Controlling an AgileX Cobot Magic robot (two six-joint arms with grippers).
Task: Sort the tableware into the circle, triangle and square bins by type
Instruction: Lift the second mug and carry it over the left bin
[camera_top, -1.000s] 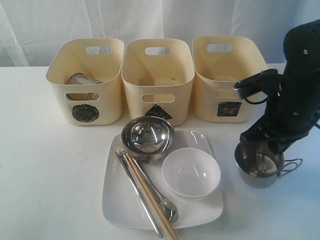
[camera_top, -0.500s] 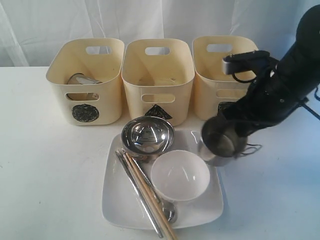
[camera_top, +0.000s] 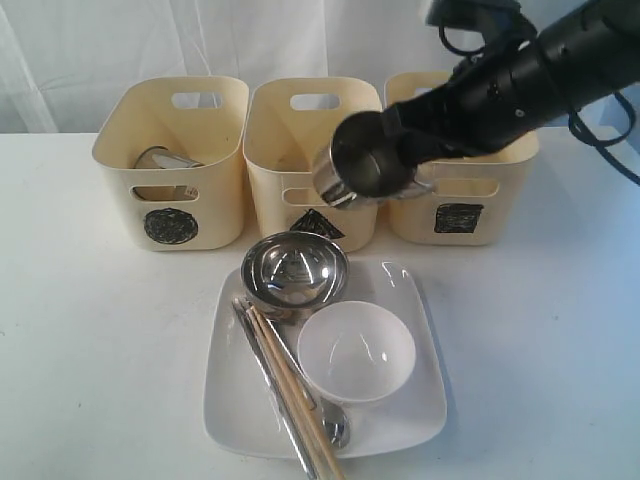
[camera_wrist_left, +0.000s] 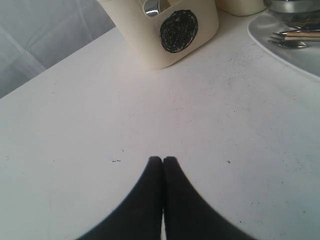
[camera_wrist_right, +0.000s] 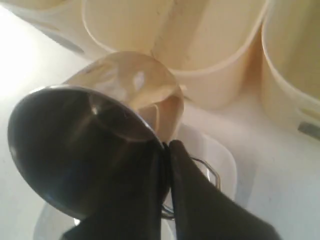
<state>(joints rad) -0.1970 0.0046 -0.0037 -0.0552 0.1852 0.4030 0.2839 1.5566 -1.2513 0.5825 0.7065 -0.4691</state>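
Three cream bins stand on the white desk (camera_top: 100, 350). The circle bin (camera_top: 120, 165), far left, holds one steel mug (camera_top: 160, 158). My right pincer (camera_wrist_right: 167, 150) is clamped on the second steel mug (camera_top: 365, 165), tipped sideways in the air before the triangle bin (camera_top: 270, 190). The circle bin lies leftward. My left pincer (camera_wrist_left: 162, 160), closed and empty, is nearer it.
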